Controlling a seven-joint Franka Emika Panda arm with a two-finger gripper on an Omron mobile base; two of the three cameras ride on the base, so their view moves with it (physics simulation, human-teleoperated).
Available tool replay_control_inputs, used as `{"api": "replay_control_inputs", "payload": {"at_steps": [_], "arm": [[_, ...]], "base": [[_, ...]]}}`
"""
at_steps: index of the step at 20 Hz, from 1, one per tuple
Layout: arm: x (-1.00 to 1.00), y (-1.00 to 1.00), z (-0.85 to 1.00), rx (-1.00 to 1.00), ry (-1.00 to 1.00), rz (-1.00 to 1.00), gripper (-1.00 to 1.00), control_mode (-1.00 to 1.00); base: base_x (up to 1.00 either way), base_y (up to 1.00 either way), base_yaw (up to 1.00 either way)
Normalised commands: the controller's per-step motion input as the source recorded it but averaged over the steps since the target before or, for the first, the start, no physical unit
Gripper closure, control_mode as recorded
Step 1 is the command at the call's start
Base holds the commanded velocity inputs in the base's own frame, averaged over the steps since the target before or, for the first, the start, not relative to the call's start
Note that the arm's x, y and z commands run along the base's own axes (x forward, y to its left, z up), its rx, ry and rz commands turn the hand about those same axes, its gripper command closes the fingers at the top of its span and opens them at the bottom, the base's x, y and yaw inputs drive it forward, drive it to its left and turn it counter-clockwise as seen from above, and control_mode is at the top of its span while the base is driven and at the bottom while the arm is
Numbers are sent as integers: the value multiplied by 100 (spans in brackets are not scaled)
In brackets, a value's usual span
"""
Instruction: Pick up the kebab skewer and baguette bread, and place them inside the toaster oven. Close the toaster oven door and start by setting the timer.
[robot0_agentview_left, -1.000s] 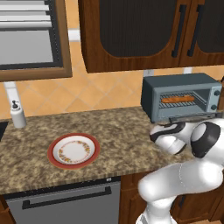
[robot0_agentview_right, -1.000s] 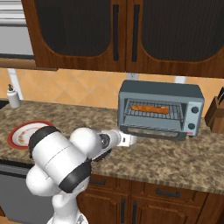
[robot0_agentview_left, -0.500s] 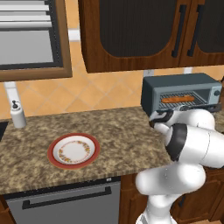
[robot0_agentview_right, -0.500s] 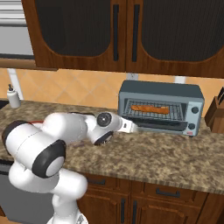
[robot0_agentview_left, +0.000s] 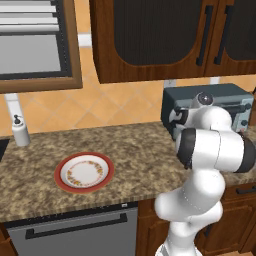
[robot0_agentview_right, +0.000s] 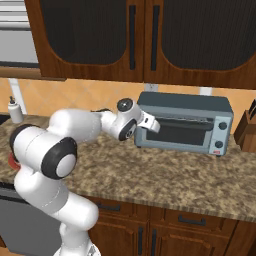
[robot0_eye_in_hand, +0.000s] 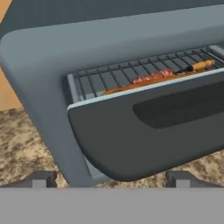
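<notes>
The grey-blue toaster oven stands on the counter at the right. Its door is tilted up and nearly shut, with a narrow gap left along its top. Through that gap the wire rack shows the reddish kebab skewer lying beside the orange-brown baguette bread. My gripper is open at the oven's front left corner, close to the door, holding nothing. In the hand view its fingertips stand wide apart below the door's lower edge. The knob panel is on the oven's right side.
A red-rimmed plate lies bare on the granite counter to the left. A white soap bottle stands at the back left. A knife block sits right of the oven. Dark wall cabinets hang overhead.
The oven door has swung up from open to nearly shut. My arm has risen and swung toward the oven's left front. The gripper has stayed open.
</notes>
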Motion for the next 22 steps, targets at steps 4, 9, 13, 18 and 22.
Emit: {"api": "replay_control_inputs", "payload": {"at_steps": [4, 9, 13, 18, 22], "arm": [[12, -26, -18, 0, 4, 0, -100, -100], [22, -26, -44, 0, 11, 0, -100, -100], [45, -22, -43, 0, 10, 1, -100, -100], [25, -20, -63, 0, 9, 2, -100, -100], [3, -20, -50, 0, 2, 3, -100, -100]], "base": [[0, 0, 0], [0, 0, 0], [0, 0, 0], [0, 0, 0], [0, 0, 0]]}}
